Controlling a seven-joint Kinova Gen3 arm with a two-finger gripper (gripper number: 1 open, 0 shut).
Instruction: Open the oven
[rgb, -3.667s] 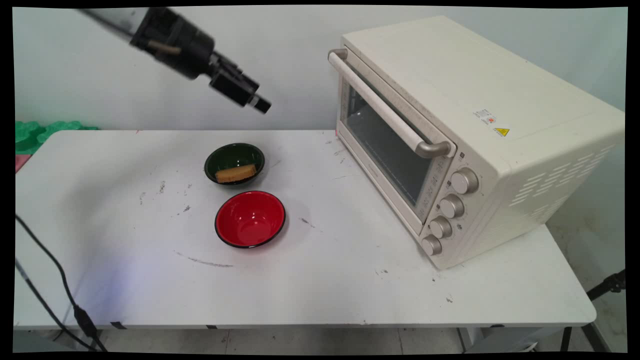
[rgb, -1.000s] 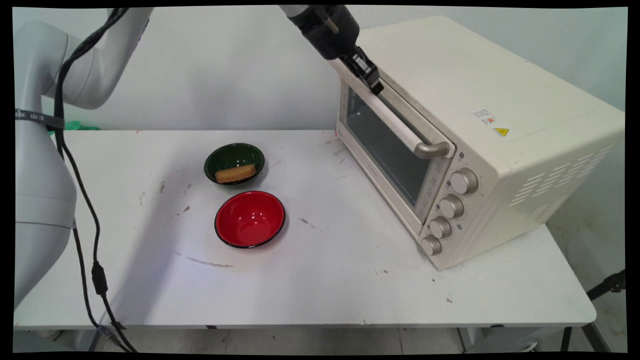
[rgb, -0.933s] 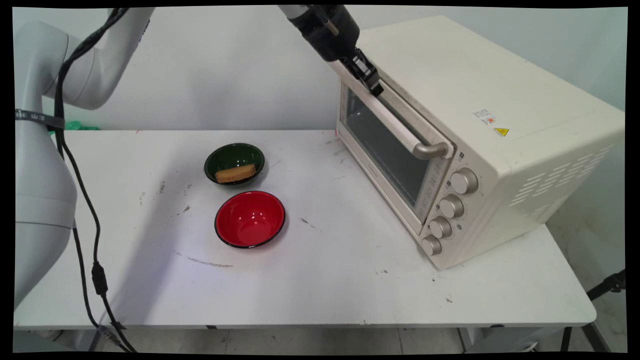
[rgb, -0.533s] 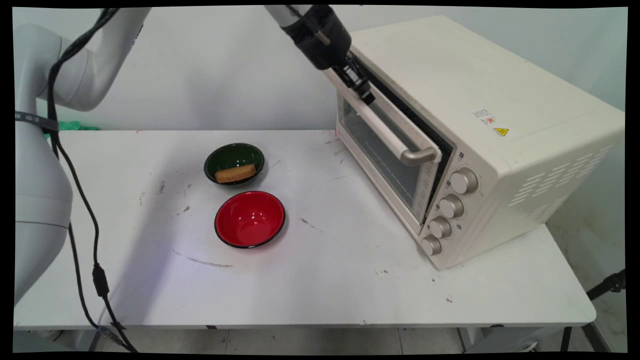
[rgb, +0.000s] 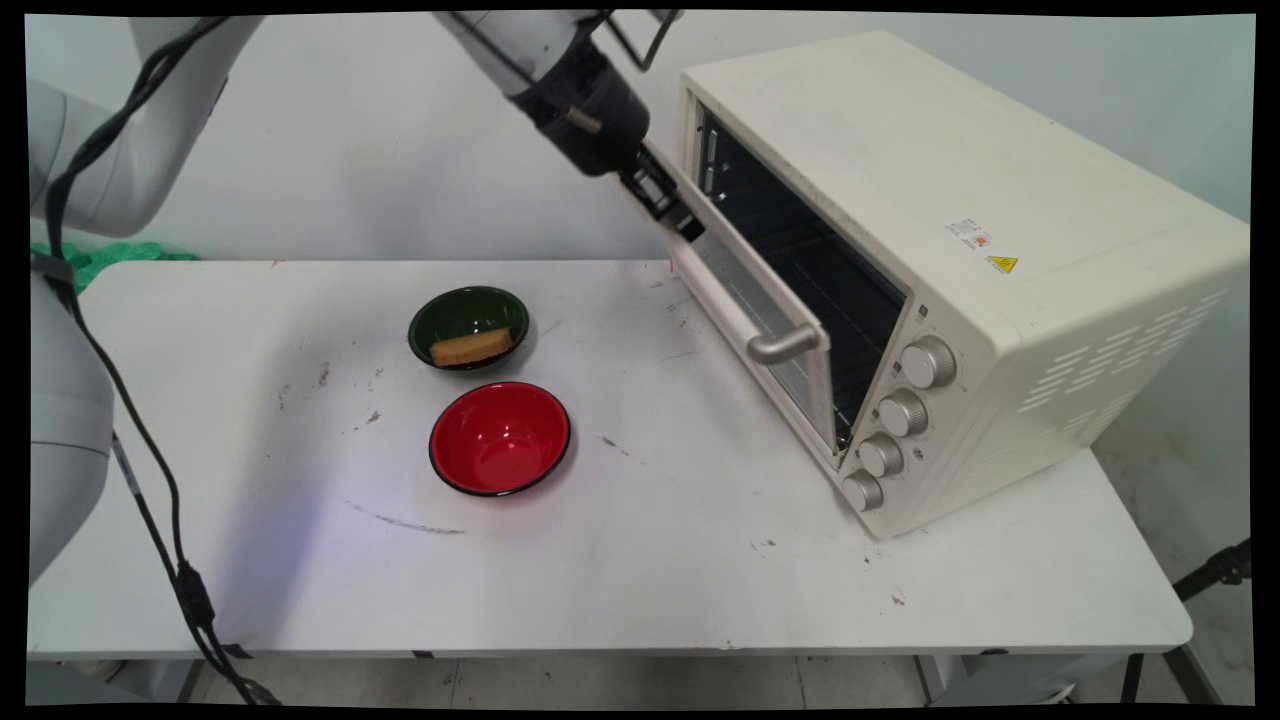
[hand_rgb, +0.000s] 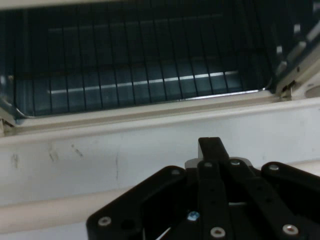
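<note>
Half-open oven door (rgb: 760, 310), handle (rgb: 745, 322) sloping fwd-down.

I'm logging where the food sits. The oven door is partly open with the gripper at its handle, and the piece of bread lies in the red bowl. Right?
Not quite. The piece of bread lies in the green bowl; the red bowl is empty, as the main view shows. The oven door is partly open, with the gripper at its handle.
</note>
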